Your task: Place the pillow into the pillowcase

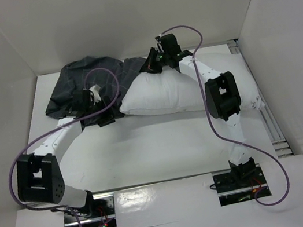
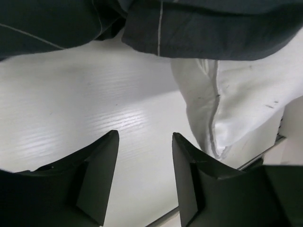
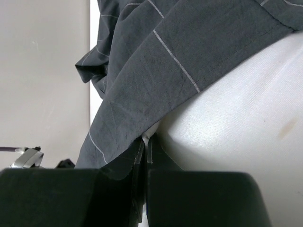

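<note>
Here, the white pillow (image 1: 183,93) lies across the middle and right of the tabletop (image 1: 163,146). Its far-left corner is covered by the dark, grid-lined pillowcase (image 1: 83,75), which is bunched at the far left. The right jaws are clenched at the pillow's far edge, pinching the hem of the pillowcase where it drapes over the white fabric. Seen from the right wrist, the grey cloth runs diagonally down to the closed tips. A sliver of white shows there too, though whether any of the pillow is caught with it cannot be told. The left jaws stand released, parted with nothing between them, over bare tabletop just beside the pillow's near-left corner. From the left wrist, the pillowcase's edge lies beyond the tips. The pillow's seamed corner, marked with a few small dark specks, sits to the right; the jaws touch neither. Most of the pillow is outside the pillowcase.
</note>
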You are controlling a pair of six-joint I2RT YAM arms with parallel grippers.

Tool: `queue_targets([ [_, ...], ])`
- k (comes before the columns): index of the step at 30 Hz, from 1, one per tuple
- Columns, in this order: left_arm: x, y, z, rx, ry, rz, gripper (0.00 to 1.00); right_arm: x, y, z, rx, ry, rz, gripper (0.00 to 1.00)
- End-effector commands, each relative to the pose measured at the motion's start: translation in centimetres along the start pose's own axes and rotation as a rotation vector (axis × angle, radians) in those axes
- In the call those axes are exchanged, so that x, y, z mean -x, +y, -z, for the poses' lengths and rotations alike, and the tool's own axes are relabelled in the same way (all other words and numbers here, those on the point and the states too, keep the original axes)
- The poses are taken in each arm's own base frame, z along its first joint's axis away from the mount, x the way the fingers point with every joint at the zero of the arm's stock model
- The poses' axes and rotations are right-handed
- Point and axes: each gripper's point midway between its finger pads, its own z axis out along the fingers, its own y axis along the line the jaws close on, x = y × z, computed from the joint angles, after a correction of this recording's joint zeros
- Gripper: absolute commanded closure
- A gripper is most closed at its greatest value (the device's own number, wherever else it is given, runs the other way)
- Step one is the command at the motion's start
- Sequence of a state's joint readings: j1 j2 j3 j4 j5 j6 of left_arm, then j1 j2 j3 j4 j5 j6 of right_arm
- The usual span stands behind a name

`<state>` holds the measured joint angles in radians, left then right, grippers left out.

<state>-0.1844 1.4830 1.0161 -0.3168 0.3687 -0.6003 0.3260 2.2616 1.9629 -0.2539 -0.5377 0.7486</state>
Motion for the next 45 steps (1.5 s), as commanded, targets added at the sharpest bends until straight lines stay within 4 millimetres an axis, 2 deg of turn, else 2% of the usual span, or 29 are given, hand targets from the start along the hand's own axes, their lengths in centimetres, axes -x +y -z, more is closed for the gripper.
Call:
queue_targets([
  [1,5.1,-4.4,1.7,-0.182,-0.240,-0.015,0.40,0.0,-1.3,-0.2,-0.011,0.021,0.011,1.00],
  [2,4.7,-3.6,0.6,-0.162,-0.212,-0.010,0.49,-0.1,-1.2,-0.2,-0.003,0.029,0.010,1.00],
  [3,4.8,-3.3,0.1,-0.154,-0.205,-0.028,0.49,0.3,-1.5,0.0,-0.007,0.022,0.006,1.00],
  [6,4.8,-2.1,-1.8,-0.125,-0.185,-0.046,0.39,0.6,-1.2,0.1,-0.002,0.016,0.011,1.00],
  [9,5.6,-2.3,-2.1,-0.147,-0.222,-0.065,0.38,0.9,-0.8,0.2,0.005,0.008,0.018,1.00],
  [11,5.6,-1.5,-3.1,-0.121,-0.220,-0.055,0.42,0.9,-0.5,0.3,0.013,0.016,0.018,1.00],
  [12,6.7,-2.0,-3.2,-0.114,-0.247,-0.091,0.42,0.9,-0.5,0.3,0.013,0.016,0.018,1.00],
  [15,6.8,-1.5,-4.1,-0.076,-0.235,-0.095,0.44,0.9,-0.5,0.3,0.013,0.016,0.018,1.00],
  [16,7.3,-1.4,-4.4,-0.072,-0.248,-0.108,0.44,1.1,-1.2,0.2,0.004,0.014,0.009,1.00],
  [21,7.7,-1.0,-6.0,-0.056,-0.240,-0.118,0.49,1.2,-0.8,0.3,0.017,0.016,0.013,1.00],
  [24,8.5,-1.2,-6.7,-0.058,-0.257,-0.100,0.63,0.8,-1.2,0.3,0.007,0.027,0.003,1.00],
  [25,8.8,-1.2,-6.8,-0.059,-0.258,-0.101,0.80,0.8,-1.2,0.3,0.007,0.027,0.003,1.00],
  [27,8.9,-1.2,-7.1,-0.058,-0.257,-0.100,0.96,0.8,-1.5,0.3,-0.005,0.026,-0.001,1.00],
  [28,8.7,-1.0,-7.1,-0.052,-0.247,-0.096,1.00,1.0,-1.1,0.6,0.000,0.021,0.014,1.00],
  [31,8.5,-1.3,-6.3,-0.060,-0.262,-0.112,1.00,1.3,-1.7,0.8,-0.017,0.012,0.014,1.00],
  [32,7.8,-0.9,-6.2,-0.055,-0.254,-0.108,1.00,1.5,-1.3,1.1,-0.012,0.006,0.019,1.00],
  [33,8.1,-1.5,-5.2,-0.067,-0.273,-0.116,1.00,1.3,-1.5,1.1,-0.019,0.014,0.025,1.00],
  [34,7.7,-1.2,-4.8,-0.051,-0.268,-0.123,1.00,1.2,-1.7,1.1,-0.024,0.020,0.029,0.93],
  [35,7.5,-1.1,-4.5,-0.042,-0.270,-0.121,1.00,1.4,-1.7,1.2,-0.030,0.014,0.052,0.78],
  [36,7.2,-0.8,-4.3,-0.031,-0.273,-0.118,1.00,1.8,-0.9,1.9,-0.032,0.000,0.071,0.69],
  [37,7.4,-1.0,-3.6,-0.027,-0.285,-0.119,1.00,1.7,-1.2,2.2,-0.051,-0.003,0.077,0.65],
  [38,6.8,-0.3,-3.8,-0.006,-0.268,-0.119,1.00,2.1,-1.1,2.9,-0.073,-0.024,0.098,0.52],
  [39,6.7,-0.2,-3.7,0.002,-0.273,-0.118,1.00,2.2,-1.1,3.2,-0.085,-0.032,0.111,0.42],
  [40,6.5,0.0,-3.7,0.007,-0.264,-0.115,1.00,2.4,-1.8,3.2,-0.124,-0.044,0.118,0.34],
  [41,6.5,0.1,-3.7,0.015,-0.269,-0.114,1.00,2.2,-1.4,3.6,-0.135,-0.044,0.154,0.21],
  [43,6.2,0.4,-3.8,0.019,-0.262,-0.111,1.00,2.3,-1.5,4.5,-0.204,-0.061,0.190,0.14],
  [45,5.8,1.1,-4.3,0.040,-0.244,-0.102,1.00,1.4,-0.7,5.2,-0.264,-0.057,0.269,0.06],
])
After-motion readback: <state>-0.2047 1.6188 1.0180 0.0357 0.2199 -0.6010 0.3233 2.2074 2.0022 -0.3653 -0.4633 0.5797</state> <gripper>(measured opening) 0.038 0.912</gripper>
